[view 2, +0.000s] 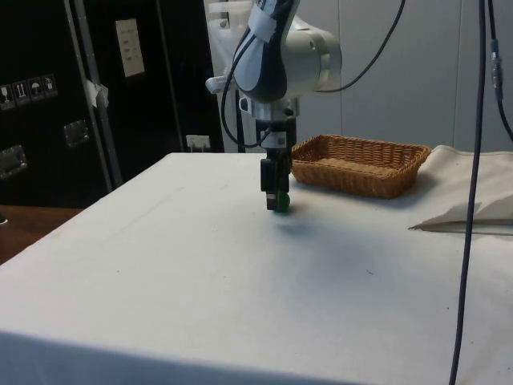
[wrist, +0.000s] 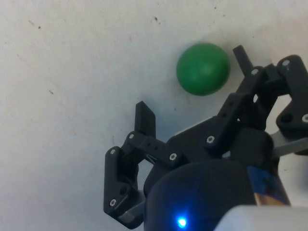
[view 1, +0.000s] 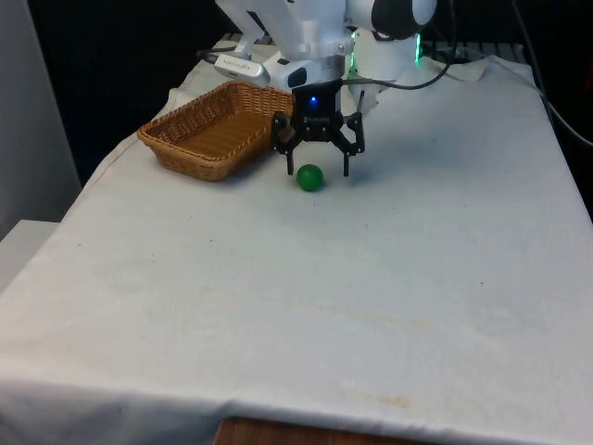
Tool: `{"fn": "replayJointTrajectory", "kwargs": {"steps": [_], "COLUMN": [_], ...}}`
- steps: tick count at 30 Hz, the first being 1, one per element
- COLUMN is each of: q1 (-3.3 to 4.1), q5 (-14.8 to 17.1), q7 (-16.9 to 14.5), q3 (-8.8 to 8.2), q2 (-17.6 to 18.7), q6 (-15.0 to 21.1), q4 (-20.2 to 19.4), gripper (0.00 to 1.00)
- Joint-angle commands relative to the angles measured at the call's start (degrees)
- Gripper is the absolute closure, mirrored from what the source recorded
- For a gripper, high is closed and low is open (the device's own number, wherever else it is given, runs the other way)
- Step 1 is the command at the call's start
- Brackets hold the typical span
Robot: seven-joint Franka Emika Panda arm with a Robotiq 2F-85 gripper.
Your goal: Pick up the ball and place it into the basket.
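End effector (view 1: pixel 318 171): black, two fingers spread wide, nothing gripped between the pads. It points straight down at the bench (view 1: pixel 371 306) and hangs low over the cloth, fingertips close to the surface. In the wrist view the end effector (wrist: pixel 192 82) shows both fingers apart, with one fingertip (wrist: pixel 144 115) well away from the ball and the other just beside it; the ball does not sit squarely in the gap but off towards one finger and slightly beyond the tips. No contact between finger and ball can be made out.

Ball (view 1: pixel 309 177): green, small, round, resting on the white cloth. In the front view it lies between the two fingers and just below them, nearer the finger on the front view's left. In the side view the ball (view 2: pixel 281 203) is partly hidden behind the end effector (view 2: pixel 274 202), with only its green edge showing at the fingertips. In the wrist view the ball (wrist: pixel 202 69) is whole and unobstructed.

Basket (view 1: pixel 218 130): wicker, brown, shallow, rectangular with flared sides, standing on the bench to the front view's left of the end effector and slightly farther back. It is near the ball but not touching it. In the side view the basket (view 2: pixel 358 164) sits beyond the end effector.

Cloth: white, faint stains towards the near edge in the front view.
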Motion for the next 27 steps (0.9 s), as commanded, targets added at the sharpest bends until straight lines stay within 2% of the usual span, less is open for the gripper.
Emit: {"fn": "replayJointTrajectory", "kwargs": {"steps": [1,2,3,10,12,13,18,19,20,22,23,24,27], "q1": [-0.23,0.00,-0.23,-0.23,0.00,-0.23,-0.23,-0.23,-0.23,-0.23,0.00,-0.23,-0.23], "q5": [0.40,0.00,0.40,0.46,0.00,0.46,0.46,0.46,0.46,0.52,0.00,0.52,0.52], "q7": [-0.34,0.00,-0.34,-0.23,0.00,-0.23,-0.23,-0.23,-0.17,-0.17,0.06,-0.17,-0.17], "q3": [0.29,0.00,0.29,0.40,0.00,0.40,0.46,0.46,0.46,0.46,0.06,0.46,0.46], "q2": [-0.11,0.00,-0.06,0.57,0.46,0.74,0.92,0.92,0.97,0.97,0.80,0.97,0.97], "q6": [0.29,0.00,0.23,0.23,-0.06,0.17,0.17,0.17,0.17,0.17,-0.06,0.17,0.17], "q4": [0.06,0.00,0.06,0.34,0.17,0.46,0.57,0.57,0.63,0.63,0.40,0.63,0.63], "gripper": [0.00,0.00,0.00,0.02,0.17,0.17,0.67,0.89,0.99,0.99,0.99,0.99,0.98]}}
